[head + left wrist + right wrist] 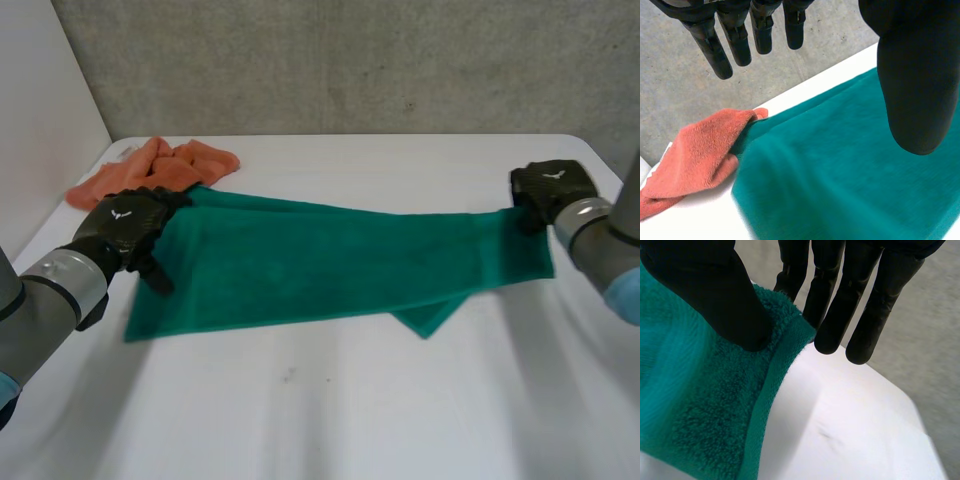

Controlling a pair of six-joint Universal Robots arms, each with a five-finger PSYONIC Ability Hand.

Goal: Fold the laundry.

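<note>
"While the right hand is pinching the far right corner of the green towel between its thumb and straight fingers, is the left hand gripping anything?"

"No, it is spreading its fingers straight with the thumb held wide, closing on nothing. It is hanging over the towel's left end, by the far corner; whether it is touching the cloth I cannot tell."

"Which way is the towel running?"

"Its long axis is lying across the desk from one hand to the other. It is folded lengthwise, with a lower layer poking out along the near edge toward the right. Each hand is sitting at its own end, so I am guessing the coming fold is going end to end. The left hand is needing a grip first, and its corner is lying right beneath it."

"Is anything crowding it?"

"An orange cloth is lying crumpled at the far left, touching the towel's far left corner, just beyond the left hand. Bare white desk is showing on the near side, and a grey wall is standing behind."
</note>
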